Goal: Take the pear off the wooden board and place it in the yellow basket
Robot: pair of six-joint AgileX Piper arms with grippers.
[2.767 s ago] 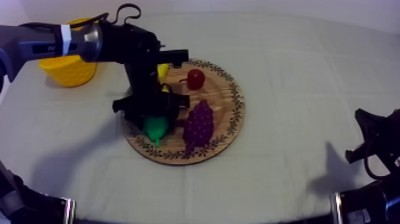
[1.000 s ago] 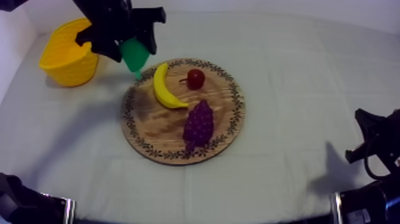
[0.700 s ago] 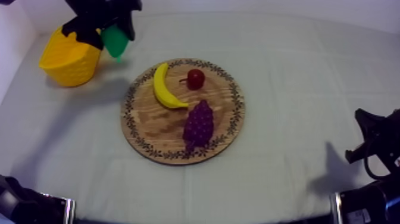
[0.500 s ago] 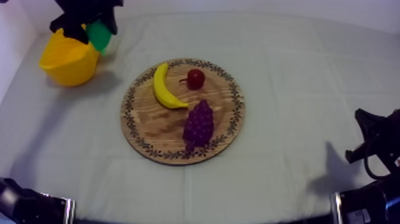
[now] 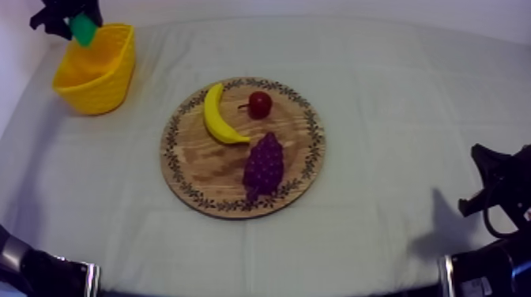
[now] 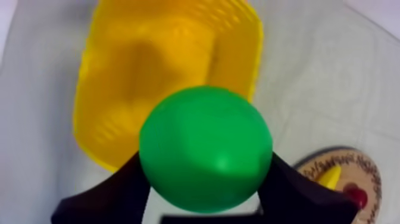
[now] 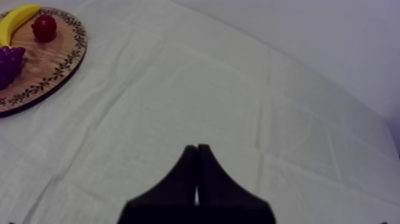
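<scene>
The green pear (image 5: 82, 29) hangs over the far rim of the yellow basket (image 5: 95, 75) at the table's far left, with my left gripper (image 5: 69, 19) shut on it. In the left wrist view the pear (image 6: 205, 149) sits between the two black fingers (image 6: 113, 193), above the open basket (image 6: 149, 65). The round wooden board (image 5: 205, 170) lies mid-table. My right gripper (image 7: 196, 159) rests shut on nothing over bare cloth, low at the right (image 5: 494, 189).
On the board lie a banana (image 5: 215, 114), a small red fruit (image 5: 259, 103) and a bunch of grapes (image 5: 263, 164). The board's edge with the banana tip (image 6: 330, 177) shows beside the basket. The white wall runs behind the table's far edge.
My left gripper has carried the pear up off the board and leftward, to over the basket's far rim. The right arm has not moved.
</scene>
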